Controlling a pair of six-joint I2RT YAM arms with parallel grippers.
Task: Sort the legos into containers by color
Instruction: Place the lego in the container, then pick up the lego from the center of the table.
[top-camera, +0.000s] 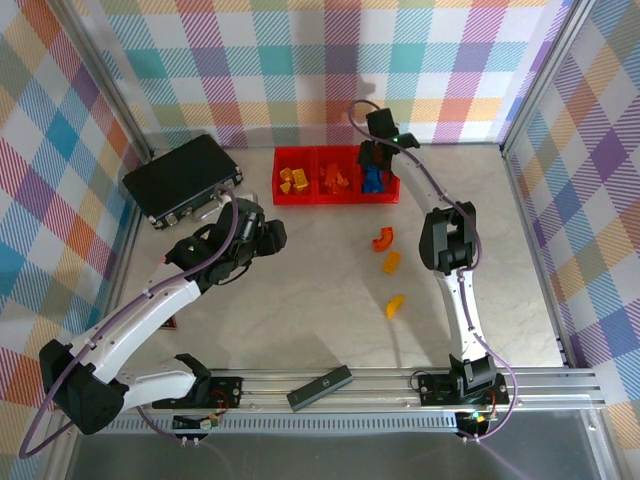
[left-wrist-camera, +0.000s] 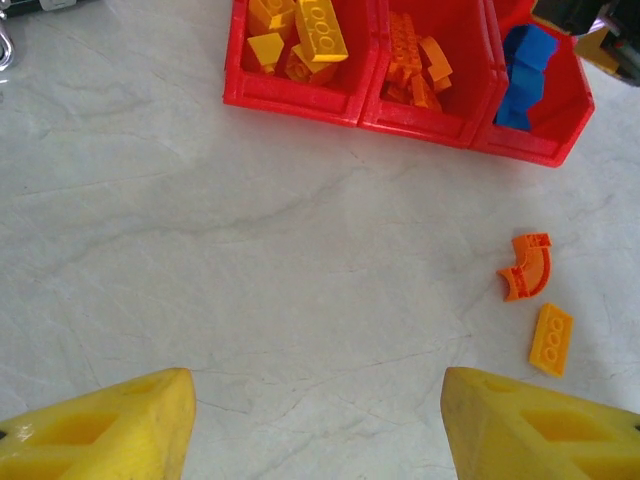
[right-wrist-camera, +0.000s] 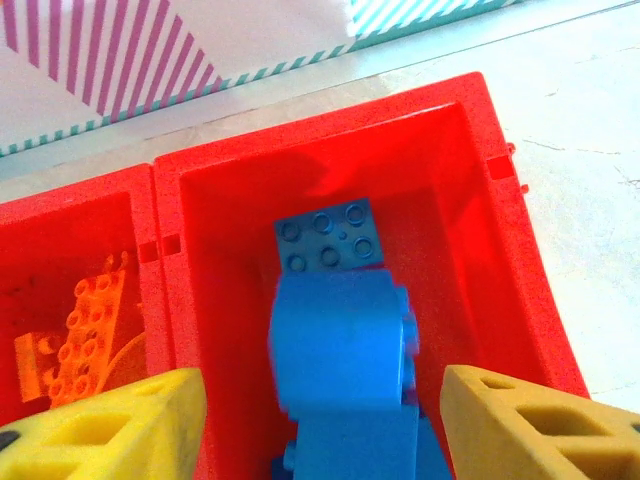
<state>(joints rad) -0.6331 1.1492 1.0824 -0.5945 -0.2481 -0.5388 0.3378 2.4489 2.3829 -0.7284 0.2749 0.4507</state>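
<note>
The containers (top-camera: 335, 198) are three joined red bins at the back of the table, with yellow legos (top-camera: 293, 180) on the left, orange legos (top-camera: 333, 178) in the middle and blue legos (top-camera: 373, 180) on the right. My right gripper (right-wrist-camera: 320, 420) hangs open over the right bin (right-wrist-camera: 470, 200). A blurred blue brick (right-wrist-camera: 340, 345) lies loose between its fingers, above a flat blue brick (right-wrist-camera: 328, 236). My left gripper (left-wrist-camera: 318, 420) is open over bare table, holding nothing. A curved orange brick (left-wrist-camera: 527, 267) and a yellow-orange brick (left-wrist-camera: 551, 339) lie loose to its right.
A black hard case (top-camera: 183, 178) sits at the back left beside the bins. A third loose yellow-orange wedge (top-camera: 395, 305) lies nearer the front. A black bar (top-camera: 320, 387) rests on the front rail. Checked walls close in three sides.
</note>
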